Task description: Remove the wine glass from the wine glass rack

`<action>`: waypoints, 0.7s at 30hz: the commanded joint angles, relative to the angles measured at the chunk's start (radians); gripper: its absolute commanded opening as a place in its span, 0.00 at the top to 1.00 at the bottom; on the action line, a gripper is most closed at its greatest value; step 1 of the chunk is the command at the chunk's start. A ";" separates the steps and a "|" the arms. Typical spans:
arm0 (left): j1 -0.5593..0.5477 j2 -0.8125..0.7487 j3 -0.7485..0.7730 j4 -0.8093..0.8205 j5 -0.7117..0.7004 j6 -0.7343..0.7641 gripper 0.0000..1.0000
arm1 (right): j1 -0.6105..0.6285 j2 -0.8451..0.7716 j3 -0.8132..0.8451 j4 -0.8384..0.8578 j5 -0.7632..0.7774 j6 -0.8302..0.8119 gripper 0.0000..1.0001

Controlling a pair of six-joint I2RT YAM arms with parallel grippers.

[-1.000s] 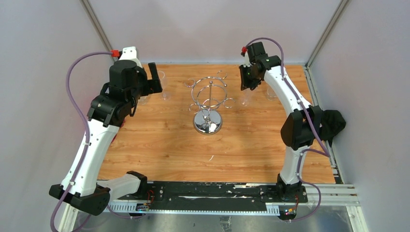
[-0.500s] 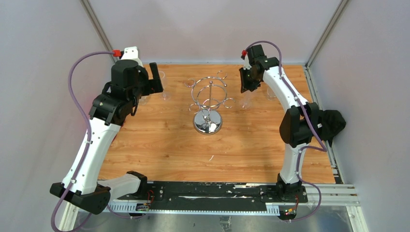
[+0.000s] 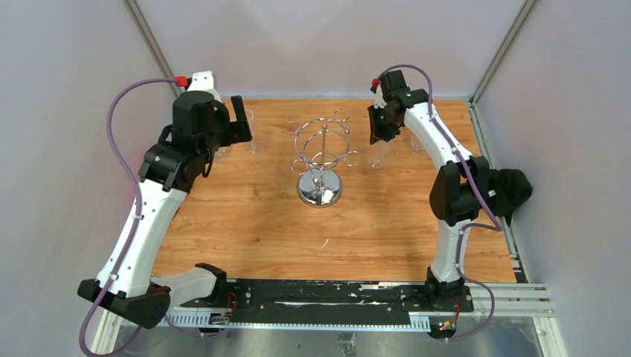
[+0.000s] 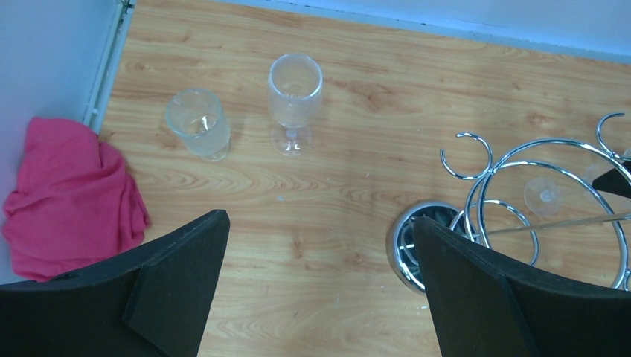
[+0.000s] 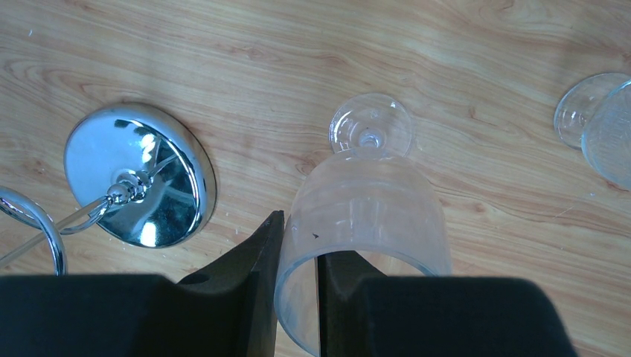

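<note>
The wine glass rack point(image 3: 321, 152) stands mid-table on its round mirrored base point(image 5: 141, 175), and no glass shows on its wire loops point(image 4: 551, 178). Right of it my right gripper point(image 5: 298, 268) is shut on the rim of a clear wine glass point(image 5: 368, 201): one finger is outside the bowl, the other inside. The glass stands upright with its foot down by the wood. In the top view the same gripper point(image 3: 381, 130) is over that wine glass point(image 3: 379, 155). My left gripper point(image 4: 320, 219) hangs open over bare wood, left of the rack.
A stemmed glass point(image 4: 295, 89) and a short glass point(image 4: 199, 123) stand at the back left beside a pink cloth point(image 4: 71, 197). Another glass point(image 5: 606, 126) stands right of the held one. A black cloth point(image 3: 513, 190) lies at the right edge.
The right wrist has dipped slightly lower, still shut on the glass rim. The left arm has barely moved.
</note>
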 commanded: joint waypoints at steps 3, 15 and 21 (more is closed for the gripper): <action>0.004 0.011 -0.005 0.024 0.000 0.008 0.00 | -0.012 0.011 -0.026 -0.014 -0.021 -0.001 1.00; 0.004 0.010 -0.002 0.023 0.018 0.008 0.00 | -0.010 -0.048 -0.022 -0.035 -0.005 0.003 0.25; 0.004 0.007 -0.005 0.022 0.017 0.009 0.00 | -0.009 -0.093 -0.012 -0.044 -0.007 0.002 0.14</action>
